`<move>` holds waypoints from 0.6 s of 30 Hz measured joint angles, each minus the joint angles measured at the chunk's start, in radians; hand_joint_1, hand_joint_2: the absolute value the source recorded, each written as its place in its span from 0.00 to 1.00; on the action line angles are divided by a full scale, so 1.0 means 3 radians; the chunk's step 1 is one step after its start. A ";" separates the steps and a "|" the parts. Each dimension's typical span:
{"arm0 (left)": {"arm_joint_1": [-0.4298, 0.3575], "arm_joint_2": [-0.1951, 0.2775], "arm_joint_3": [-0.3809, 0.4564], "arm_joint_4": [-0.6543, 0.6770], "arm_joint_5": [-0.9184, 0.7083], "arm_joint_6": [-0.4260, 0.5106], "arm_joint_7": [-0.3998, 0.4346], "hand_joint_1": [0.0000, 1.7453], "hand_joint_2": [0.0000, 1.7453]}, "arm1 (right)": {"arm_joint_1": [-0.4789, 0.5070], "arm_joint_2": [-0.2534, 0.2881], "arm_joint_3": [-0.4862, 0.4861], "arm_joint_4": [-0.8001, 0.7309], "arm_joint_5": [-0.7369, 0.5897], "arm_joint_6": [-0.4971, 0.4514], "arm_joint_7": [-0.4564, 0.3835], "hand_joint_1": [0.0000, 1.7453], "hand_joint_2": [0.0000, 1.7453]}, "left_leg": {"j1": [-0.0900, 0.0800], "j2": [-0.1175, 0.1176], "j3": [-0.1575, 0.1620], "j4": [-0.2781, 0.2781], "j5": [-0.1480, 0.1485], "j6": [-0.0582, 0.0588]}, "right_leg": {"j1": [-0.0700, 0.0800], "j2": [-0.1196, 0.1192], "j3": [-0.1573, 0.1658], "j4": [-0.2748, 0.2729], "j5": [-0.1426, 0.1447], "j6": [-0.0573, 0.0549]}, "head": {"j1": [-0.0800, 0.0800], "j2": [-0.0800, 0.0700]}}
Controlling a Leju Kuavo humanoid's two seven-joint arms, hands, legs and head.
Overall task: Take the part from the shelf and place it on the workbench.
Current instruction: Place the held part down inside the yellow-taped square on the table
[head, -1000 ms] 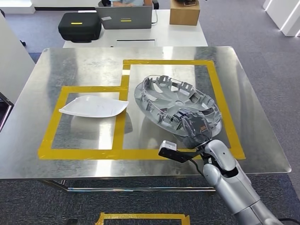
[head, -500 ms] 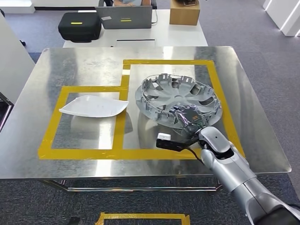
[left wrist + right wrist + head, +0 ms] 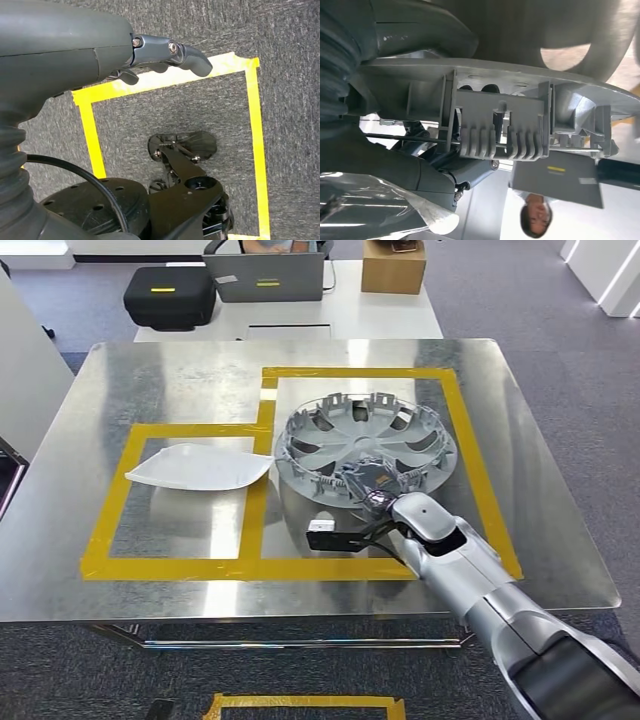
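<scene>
Here, going from left to right across the steel workbench (image 3: pixel 68 540), a white curved panel (image 3: pixel 198 467) is seen lying flat inside the left rectangle of yellow tape (image 3: pixel 113 502). Just beside it, in the larger taped square, the part, a grey wheel cover (image 3: pixel 366 445), is found with its ribbed inner side turned up. Its far rim looks close to the steel, while its near rim is gripped by the right hand (image 3: pixel 375 490) from the near edge. In the right wrist view the cover's clip block (image 3: pixel 501 127) is seen close up, with dark fingers (image 3: pixel 433 172) curled beneath the rim, so the hand is judged to be clasped on the cover. Whether the cover rests fully on the table cannot be told; the near side may be slightly raised.

The left hand (image 3: pixel 166 52) is seen in its own wrist view hanging over grey carpet and a taped floor square (image 3: pixel 258 150), its fingers loosely extended and nothing held.

The step in hand is judged to be the placing itself, almost done: the cover is already inside its taped square. What is called for next is that the near rim be lowered until the cover lies flat, the fingers be loosened, and the hand be drawn back toward the robot without the rim being dragged or the white panel nudged.
</scene>
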 joint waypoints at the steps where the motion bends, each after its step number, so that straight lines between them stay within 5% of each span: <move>1: 0.0000 0.0003 0.0000 0.0000 0.0011 -0.0005 -0.0004 0.00 1.00 | -0.0025 0.0041 0.0035 0.0037 0.0000 0.0009 -0.0004 0.00 0.00 | 0.0001 0.0000 0.0000 0.0000 0.0000 0.0000 | 0.0000 -0.0001 0.0000 0.0000 0.0000 0.0000 | 0.0000 0.0000; 6: 0.0009 0.0022 0.0000 0.0000 0.0026 -0.0009 -0.0037 0.00 1.00 | -0.0075 0.0165 0.0175 0.0143 -0.0031 0.0012 0.0001 0.00 0.00 | 0.0002 -0.0003 -0.0002 0.0000 0.0000 0.0000 | 0.0001 -0.0007 0.0000 0.0000 -0.0001 -0.0001 | 0.0000 0.0000; 10: 0.0012 0.0033 0.0001 0.0000 0.0036 0.0022 -0.0078 0.00 0.00 | -0.0095 0.0178 0.0230 0.0180 -0.0087 0.0001 0.0003 0.00 0.00 | 0.0001 -0.0003 -0.0002 0.0000 0.0000 0.0000 | 0.0001 -0.0006 0.0000 0.0000 -0.0001 -0.0001 | 0.0000 0.0000; 18: 0.0034 0.0040 0.0017 0.0000 0.0093 0.0117 -0.0112 0.00 0.00 | -0.0160 0.0115 0.0379 0.0124 -0.0116 0.0266 -0.0121 0.00 0.00 | -0.0001 -0.0002 -0.0001 0.0001 0.0000 0.0000 | 0.0000 -0.0005 0.0000 -0.0001 -0.0001 -0.0001 | 0.0000 0.0000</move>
